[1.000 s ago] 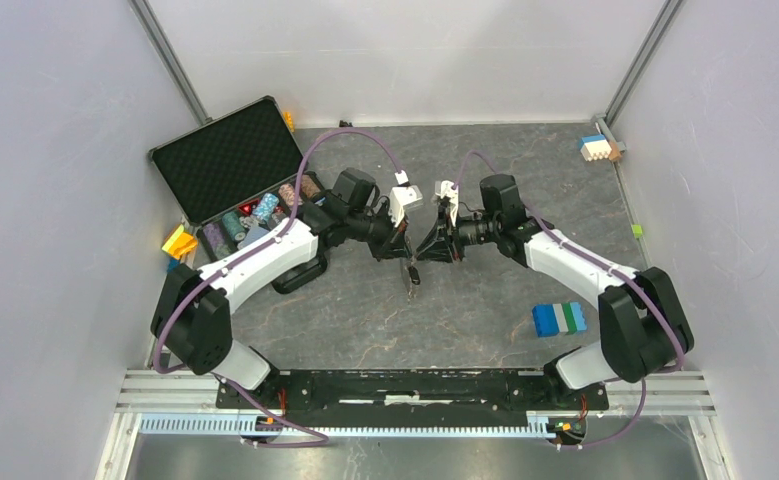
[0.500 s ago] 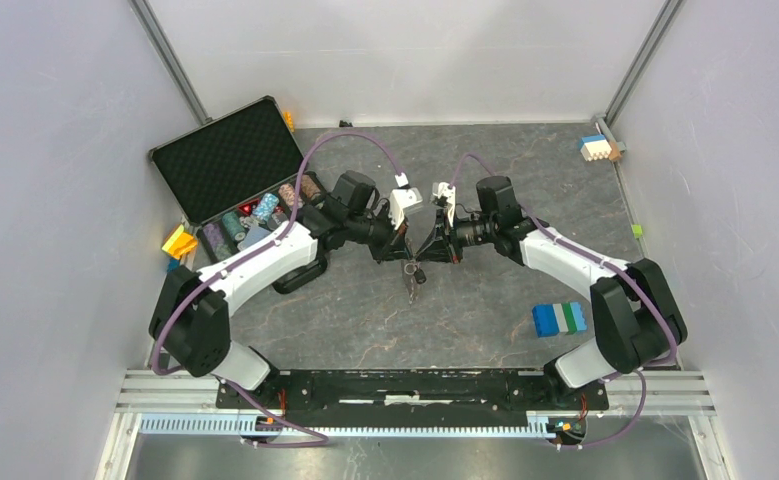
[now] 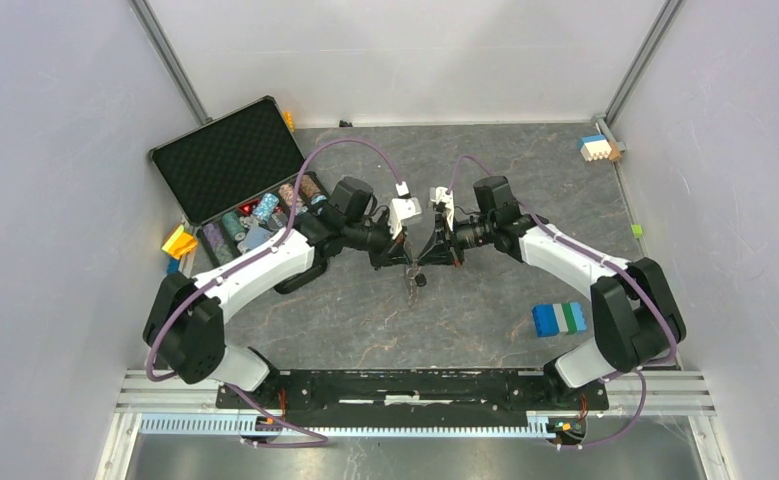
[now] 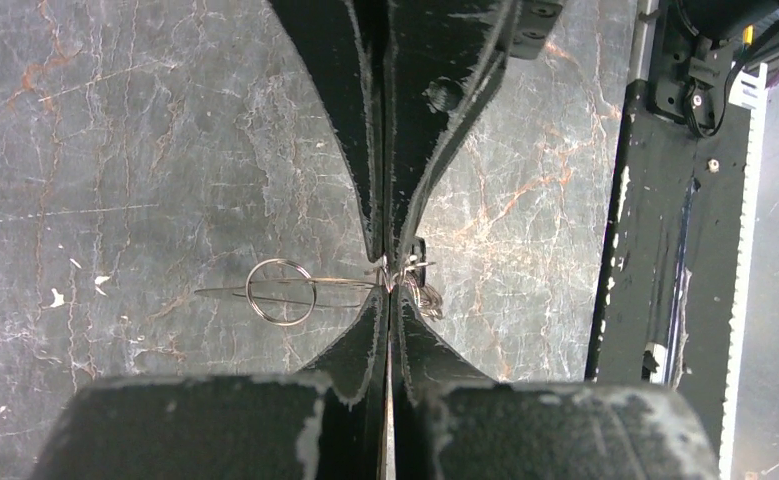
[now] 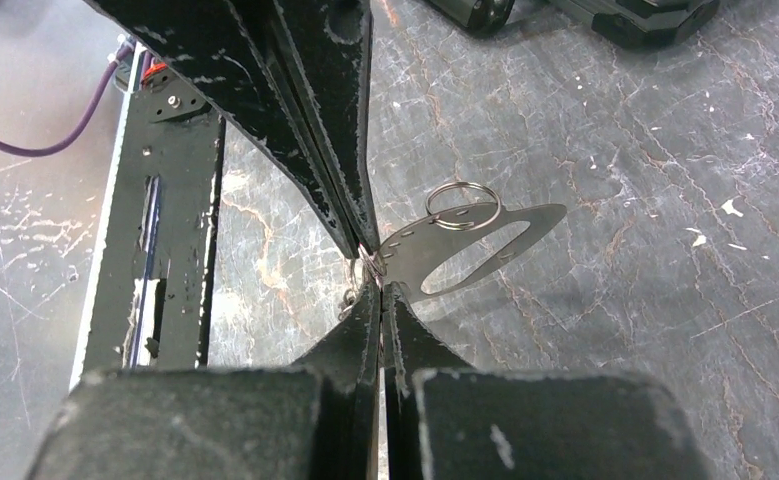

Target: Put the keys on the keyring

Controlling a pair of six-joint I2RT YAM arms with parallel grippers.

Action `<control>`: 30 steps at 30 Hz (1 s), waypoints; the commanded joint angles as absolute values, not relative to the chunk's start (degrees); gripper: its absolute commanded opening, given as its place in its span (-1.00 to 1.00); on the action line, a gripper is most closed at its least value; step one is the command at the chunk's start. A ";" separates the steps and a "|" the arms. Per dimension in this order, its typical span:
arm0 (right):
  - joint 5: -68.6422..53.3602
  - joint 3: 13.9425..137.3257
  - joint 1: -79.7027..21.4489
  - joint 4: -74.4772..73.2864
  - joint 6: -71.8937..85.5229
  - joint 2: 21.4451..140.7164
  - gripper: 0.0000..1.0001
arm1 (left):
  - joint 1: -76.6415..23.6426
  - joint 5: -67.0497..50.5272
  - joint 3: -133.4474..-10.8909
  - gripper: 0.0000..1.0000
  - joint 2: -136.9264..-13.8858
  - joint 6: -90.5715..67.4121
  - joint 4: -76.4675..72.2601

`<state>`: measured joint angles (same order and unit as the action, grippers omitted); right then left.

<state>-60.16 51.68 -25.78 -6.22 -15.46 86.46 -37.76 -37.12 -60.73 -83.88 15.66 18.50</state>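
Threading looks about midway. The key (image 4: 423, 296) dangles right beside the pinch point (whether it is hooked on yet, I cannot tell). The left jaws and right jaws meet tip to tip, both clamped tight on one end of the keyring (image 5: 525, 226), held above the bench (image 3: 485, 290).

Bright, even light falls over the grey marbled table (image 3: 485, 300), shadows soft, sheen faint, wrist-view foregrounds nearest the lens blurred.

Case (image 3: 230, 160) left, keyring (image 5: 530, 220) centre, blocks (image 3: 559, 318) right
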 commanded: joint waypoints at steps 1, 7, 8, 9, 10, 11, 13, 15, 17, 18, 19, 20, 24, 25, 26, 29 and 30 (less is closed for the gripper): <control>-60.18 54.82 -25.39 -14.87 -23.15 88.12 -1.00 | -37.45 -40.04 -60.05 -0.96 -80.43 22.62 16.07; -60.73 57.34 -25.34 -21.07 -28.50 89.46 -1.00 | -37.44 -42.15 -59.42 -0.96 -80.05 28.00 17.76; -60.98 57.31 -25.38 -20.96 -28.36 89.54 -1.00 | -37.49 -42.50 -59.41 -0.95 -80.07 27.94 17.75; -61.30 57.16 -25.40 -20.38 -27.78 89.50 -1.00 | -37.45 -43.07 -59.41 -0.95 -79.99 27.74 17.71; -61.64 56.81 -25.35 -19.68 -27.16 89.41 -1.00 | -37.44 -43.80 -59.25 -0.96 -79.97 27.19 17.32; -61.71 56.55 -25.44 -19.32 -27.00 89.40 -1.00 | -37.47 -44.44 -59.00 -0.96 -79.82 26.80 16.55; -62.12 56.30 -25.66 -19.13 -26.87 89.39 -1.00 | -37.44 -45.55 -58.42 -0.96 -79.36 25.89 15.04; -62.79 55.85 -25.95 -18.87 -26.90 89.43 -1.00 | -37.44 -46.20 -58.27 -0.96 -79.03 25.02 14.27; -63.16 55.39 -26.30 -18.44 -26.66 89.30 -1.00 | -37.44 -46.75 -57.89 -0.96 -78.91 24.08 13.15; -63.24 55.14 -26.64 -18.07 -26.36 89.34 -1.00 | -37.49 -47.12 -57.48 -0.96 -78.72 23.55 12.35; -63.22 54.87 -26.93 -17.35 -25.82 89.32 -1.00 | -37.44 -47.54 -56.95 -0.96 -78.62 22.94 11.42; -63.40 54.53 -27.30 -16.63 -25.19 89.42 -1.00 | -37.44 -47.93 -56.51 -0.96 -78.46 22.35 10.48; -63.70 54.18 -28.64 -15.00 -24.04 90.17 -1.00 | -37.44 -49.38 -54.84 -0.96 -77.77 20.80 7.32; -63.99 54.18 -28.87 -14.66 -23.80 90.46 -1.00 | -37.45 -49.60 -54.48 -0.95 -77.55 20.65 6.82; -64.20 54.22 -28.93 -14.36 -23.58 90.59 -1.00 | -37.38 -50.01 -54.11 -0.95 -77.25 20.52 6.40; -64.86 54.23 -29.49 -13.77 -23.20 90.85 -1.00 | -37.19 -50.83 -53.21 -0.95 -76.57 20.30 5.43; -64.90 54.20 -29.72 -13.71 -23.27 90.83 -1.00 | -37.01 -51.04 -52.88 -0.96 -76.47 20.15 5.04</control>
<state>-64.23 54.50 -28.69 -16.08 -23.88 90.04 -37.34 -45.84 -53.08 -79.66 22.37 12.60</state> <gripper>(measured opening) 0.006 0.025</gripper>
